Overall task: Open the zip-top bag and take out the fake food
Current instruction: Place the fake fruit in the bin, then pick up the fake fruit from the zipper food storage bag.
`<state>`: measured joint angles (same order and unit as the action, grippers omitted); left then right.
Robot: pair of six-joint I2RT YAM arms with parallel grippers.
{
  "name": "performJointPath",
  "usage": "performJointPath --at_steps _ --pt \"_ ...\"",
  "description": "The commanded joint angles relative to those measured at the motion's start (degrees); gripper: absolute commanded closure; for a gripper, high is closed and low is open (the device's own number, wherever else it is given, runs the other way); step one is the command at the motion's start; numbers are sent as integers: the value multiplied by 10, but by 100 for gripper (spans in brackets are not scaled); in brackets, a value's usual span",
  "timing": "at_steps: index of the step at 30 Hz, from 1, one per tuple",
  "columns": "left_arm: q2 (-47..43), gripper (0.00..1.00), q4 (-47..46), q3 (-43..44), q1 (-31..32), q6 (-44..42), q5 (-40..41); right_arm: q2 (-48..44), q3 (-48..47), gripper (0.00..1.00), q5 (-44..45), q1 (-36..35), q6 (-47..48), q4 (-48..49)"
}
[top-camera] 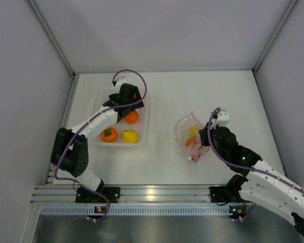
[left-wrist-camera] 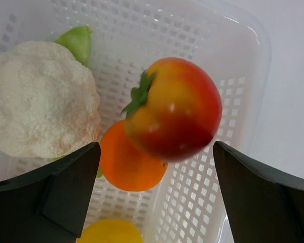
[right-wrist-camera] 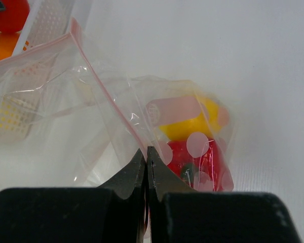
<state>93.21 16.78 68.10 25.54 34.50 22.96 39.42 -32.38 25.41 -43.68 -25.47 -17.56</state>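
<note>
The left gripper [left-wrist-camera: 156,146] is seen spread wide above a white perforated tray [left-wrist-camera: 202,35], and nothing is gripped by it. A red-orange tomato [left-wrist-camera: 175,114] with a green top is framed between its fingers [left-wrist-camera: 66,182], apart from both. Whether it is resting on the fruit beneath cannot be told. In the tray a white cauliflower [left-wrist-camera: 40,98] is placed at the left. An orange [left-wrist-camera: 129,169] is partly covered by the tomato, and a lemon [left-wrist-camera: 109,233] is cut off by the lower edge. From above, a persimmon [top-camera: 109,134] is also seen in the tray's near-left part.

The zip-top bag [top-camera: 188,132] is found on the white table [top-camera: 192,91], well apart to the right of the tray. It is pinched at its pink zip strip [right-wrist-camera: 113,101] by the right gripper [right-wrist-camera: 147,154], whose jaws are pressed together on the film. Inside the bag a yellow fruit [right-wrist-camera: 190,126] and a red pepper [right-wrist-camera: 205,162] are seen touching each other.
</note>
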Motion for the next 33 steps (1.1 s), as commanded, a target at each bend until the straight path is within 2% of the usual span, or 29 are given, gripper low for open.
performJointPath --at_steps 1,4,8,11,12,13,18,20,22,26,30,31,33 --pt "-54 2 2 -2 -1 -1 7 -5 -35 100 -4 6 10 1" --pt "-101 2 0 -15 -1 -1 -26 3 -48 100 -16 6 11 -5" --pt "-175 2 -7 -16 6 1 -156 18 -88 100 -37 5 22 -27" --pt "-203 2 -31 -17 42 -17 -223 33 -121 100 -47 5 25 -53" --pt "-206 2 -33 -11 50 -26 -281 36 -128 100 -47 5 18 -61" --pt "-210 2 -32 0 69 -29 -296 40 -135 100 -46 5 16 -70" --pt "-272 2 -91 -4 164 -37 -334 58 -159 100 -67 4 -3 -70" --pt "-304 3 -141 -30 173 -28 -356 68 -163 100 -90 5 -5 -58" --pt "-317 5 -150 -33 175 -7 -374 74 -166 100 -101 4 -9 -49" --pt "-314 7 -155 -39 214 -27 -340 94 -184 100 -103 -3 -15 -28" --pt "-288 24 -155 -37 224 -8 -366 119 -204 100 -88 -19 -20 -25" --pt "-277 31 -155 -33 230 -9 -362 128 -207 100 -84 -23 -22 -20" --pt "-270 39 -155 -24 247 -14 -340 137 -212 100 -74 -31 -26 -12"
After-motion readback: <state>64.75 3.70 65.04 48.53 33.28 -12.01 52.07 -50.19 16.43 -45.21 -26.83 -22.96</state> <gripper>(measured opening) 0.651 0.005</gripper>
